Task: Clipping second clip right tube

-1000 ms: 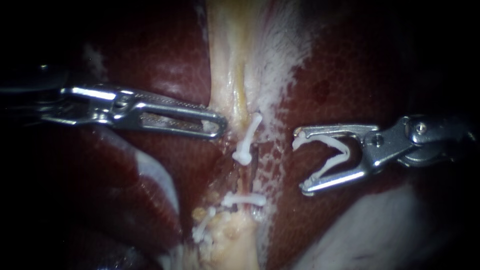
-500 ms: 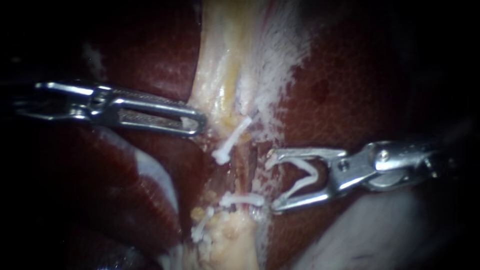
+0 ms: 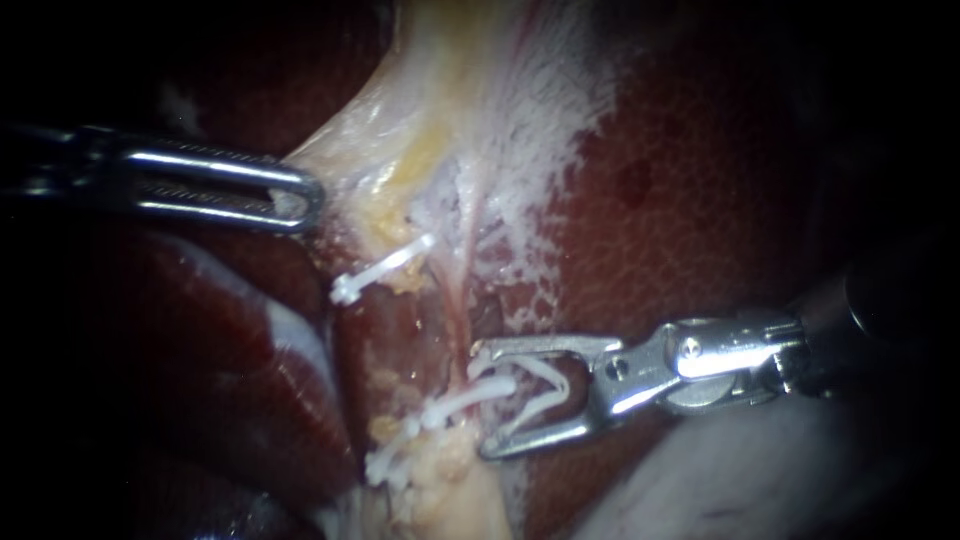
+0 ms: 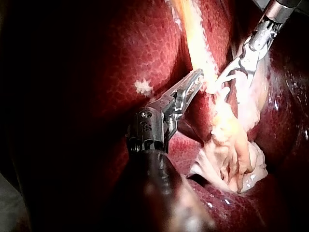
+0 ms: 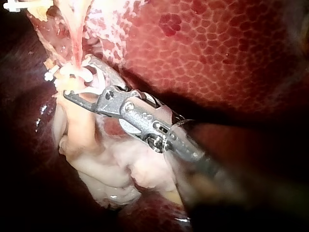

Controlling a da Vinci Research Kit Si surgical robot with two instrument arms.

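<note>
My left instrument (image 3: 300, 195) comes in from the left, its jaws shut on the edge of the pale tissue (image 3: 400, 120) and stretching it leftward; the left wrist view shows the same grip (image 4: 197, 77). My right instrument (image 3: 480, 400) carries a white open clip (image 3: 535, 385) in its jaws. Those jaws are open just right of a thin pink tube (image 3: 455, 300), level with a closed white clip (image 3: 460, 403). In the right wrist view the tube (image 5: 77, 43) runs beside the jaws (image 5: 77, 79). Another closed clip (image 3: 385, 268) lies higher, tilted.
Dark red liver (image 3: 700, 180) surrounds the pale strip on both sides. A further white clip (image 3: 390, 458) sits on yellowish tissue below the jaws. A pale lobe (image 3: 760, 480) lies under the right instrument's shaft.
The left instrument has pulled the pale tissue leftward, dragging the upper clip left and tilting it. The right instrument has moved left and down toward the tube, its jaws narrower.
</note>
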